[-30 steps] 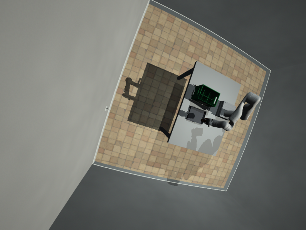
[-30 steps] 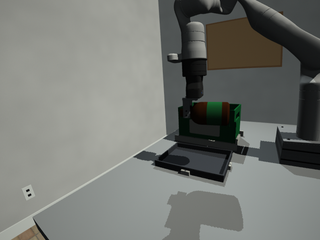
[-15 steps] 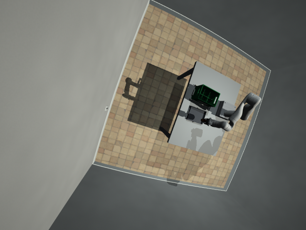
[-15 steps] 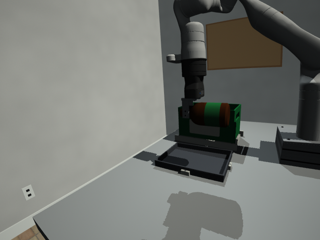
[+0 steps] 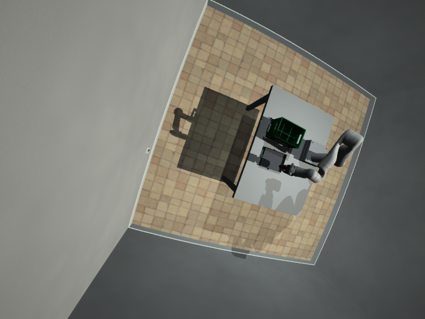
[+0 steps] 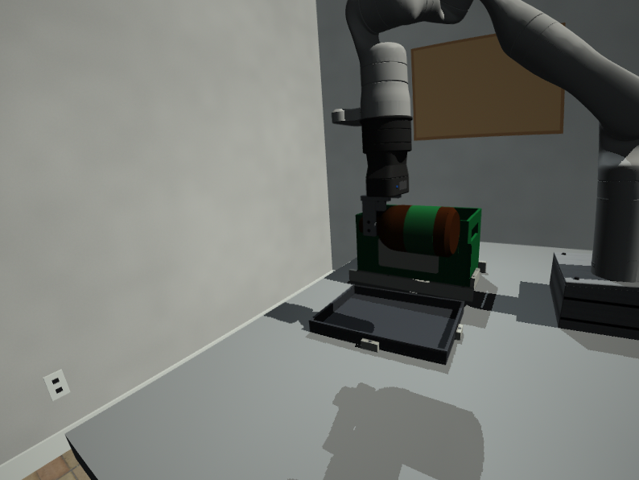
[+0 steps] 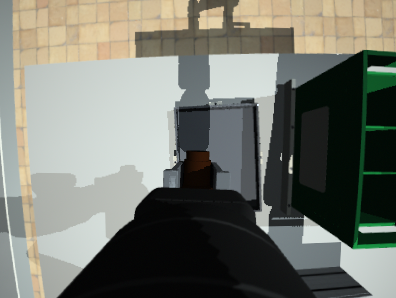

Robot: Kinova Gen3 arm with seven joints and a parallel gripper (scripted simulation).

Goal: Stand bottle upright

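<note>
The arm's black two-finger gripper [image 6: 381,223] hangs straight down, its jaws clamped on one end of the brown bottle with a green label band [image 6: 420,229]. The bottle lies sideways in the air, sticking out to the right of the jaws. It hovers above the shallow black rectangular tray [image 6: 382,347] on the grey tabletop [image 6: 216,403], in front of the green plastic crate [image 6: 473,234].

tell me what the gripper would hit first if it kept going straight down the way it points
Most likely the floor of the black tray: the gripper points down over it, shut on the neck of the sideways bottle. Depth is uncertain; it may sit nearer the tray's rim.
</note>
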